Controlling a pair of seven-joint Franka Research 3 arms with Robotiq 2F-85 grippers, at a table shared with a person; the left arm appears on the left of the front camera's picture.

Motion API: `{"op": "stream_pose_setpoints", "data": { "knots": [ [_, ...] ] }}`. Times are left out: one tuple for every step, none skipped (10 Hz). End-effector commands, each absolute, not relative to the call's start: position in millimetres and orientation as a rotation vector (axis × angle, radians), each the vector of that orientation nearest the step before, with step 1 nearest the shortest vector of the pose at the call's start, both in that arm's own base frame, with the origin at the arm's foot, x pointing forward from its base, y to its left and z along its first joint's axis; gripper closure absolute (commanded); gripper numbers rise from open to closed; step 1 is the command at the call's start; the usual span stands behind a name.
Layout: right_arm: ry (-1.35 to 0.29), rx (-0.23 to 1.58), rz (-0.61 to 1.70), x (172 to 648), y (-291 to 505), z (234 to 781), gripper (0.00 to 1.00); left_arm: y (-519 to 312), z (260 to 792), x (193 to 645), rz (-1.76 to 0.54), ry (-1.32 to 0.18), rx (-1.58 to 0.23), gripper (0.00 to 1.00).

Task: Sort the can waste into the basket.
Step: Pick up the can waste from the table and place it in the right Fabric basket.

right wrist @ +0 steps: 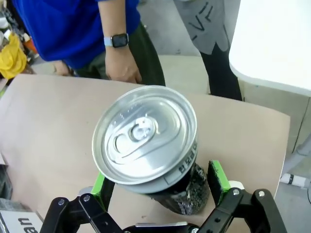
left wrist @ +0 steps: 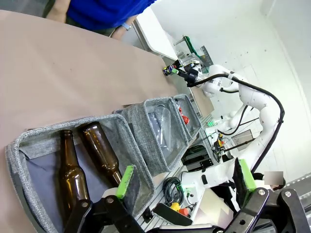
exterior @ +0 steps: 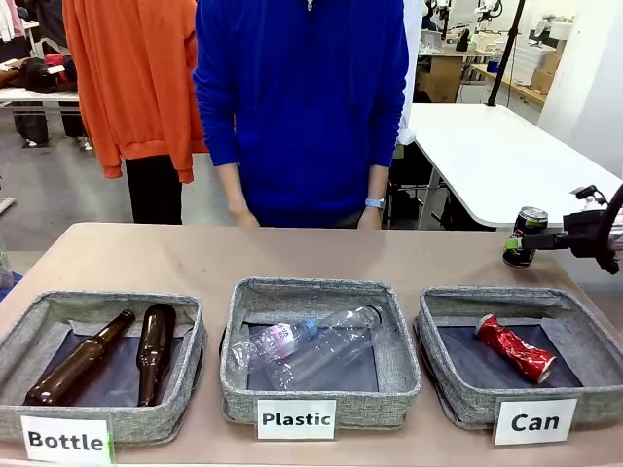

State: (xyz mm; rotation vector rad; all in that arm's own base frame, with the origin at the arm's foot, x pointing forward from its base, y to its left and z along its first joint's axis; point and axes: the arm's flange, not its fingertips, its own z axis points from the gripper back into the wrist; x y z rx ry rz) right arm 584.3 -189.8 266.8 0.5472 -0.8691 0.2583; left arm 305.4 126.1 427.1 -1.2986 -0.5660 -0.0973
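A dark can with a silver top stands on the table near its far right corner. My right gripper is open and straddles it, one green pad on each side of its body; a thin gap shows at one pad. A crushed red-and-silver can lies in the grey basket labelled "Can" at the front right. My left gripper hangs open and holds nothing, above the near end of the row of bins. From there the dark can shows far off.
The "Plastic" bin in the middle holds clear bottles. The "Bottle" bin on the left holds two brown glass bottles. A person in a blue sweater stands at the far edge, both hands low by the table. Bare tabletop lies behind the bins.
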Motion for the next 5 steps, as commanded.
{"op": "stream_pose_setpoints", "data": {
  "knots": [
    [-0.951,0.536,0.264,590.6,-183.3,263.4,0.0,125.8,432.7,305.0,-0.086,-0.566,-1.315,0.0],
    [-0.957,0.542,0.26,591.1,-183.2,264.0,0.0,125.8,432.7,305.0,-0.086,-0.566,-1.315,0.0],
    [-0.959,0.544,0.255,591.1,-183.4,264.5,0.0,125.8,432.7,305.0,-0.086,-0.566,-1.315,0.0],
    [-0.955,0.552,0.25,590.4,-184.2,264.9,0.0,125.8,432.7,305.0,-0.086,-0.566,-1.315,0.0],
    [-0.946,0.537,0.273,590.4,-185.6,263.7,0.31,125.8,432.7,305.0,-0.086,-0.566,-1.315,0.0]
  ]
}}
